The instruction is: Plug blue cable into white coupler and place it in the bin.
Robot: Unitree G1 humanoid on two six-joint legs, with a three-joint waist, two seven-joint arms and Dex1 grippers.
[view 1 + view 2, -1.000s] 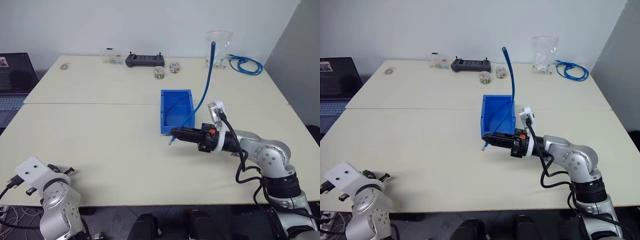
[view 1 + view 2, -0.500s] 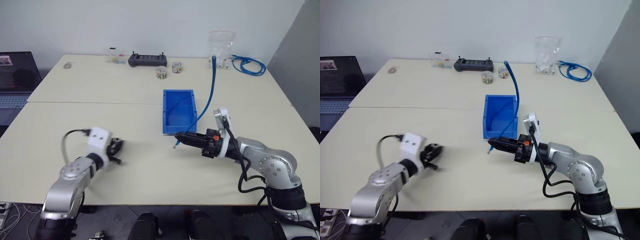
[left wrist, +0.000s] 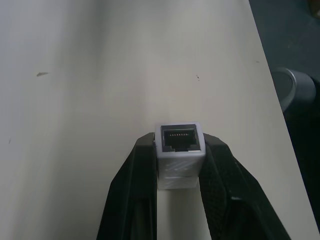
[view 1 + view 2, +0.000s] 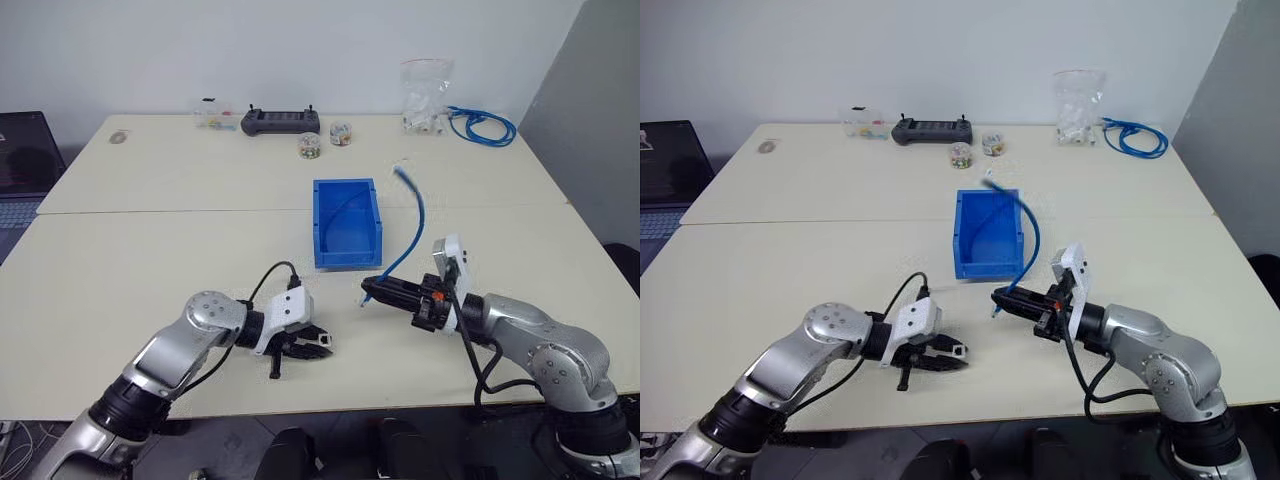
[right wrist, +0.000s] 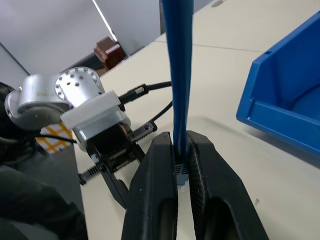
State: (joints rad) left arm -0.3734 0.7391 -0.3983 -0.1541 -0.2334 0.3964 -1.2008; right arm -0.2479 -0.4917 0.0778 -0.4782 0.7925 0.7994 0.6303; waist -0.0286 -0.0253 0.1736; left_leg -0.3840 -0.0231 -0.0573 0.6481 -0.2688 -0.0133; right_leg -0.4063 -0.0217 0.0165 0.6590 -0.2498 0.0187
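Observation:
The white coupler [image 3: 179,150] sits pinched between the black fingers of my left gripper [image 4: 320,350], its open socket facing outward. That gripper hovers low over the near table, pointing right toward my right gripper [image 4: 368,290], a short gap away. My right gripper is shut on the blue cable [image 4: 413,222] close to its plug end, which pokes out toward the left gripper. The strand arcs up and back over the table. The blue bin [image 4: 320,225] stands just behind both grippers, with another thin blue strand lying inside it.
Along the far edge are a black controller [image 4: 280,121], two small jars [image 4: 312,147], a clear bag of white parts [image 4: 425,95] and a coiled blue cable bundle [image 4: 482,125]. A laptop [image 4: 20,150] sits at the far left.
My left arm has swung in from the lower left to the middle and rolled its gripper to point right. The right gripper has sunk slightly with the cable.

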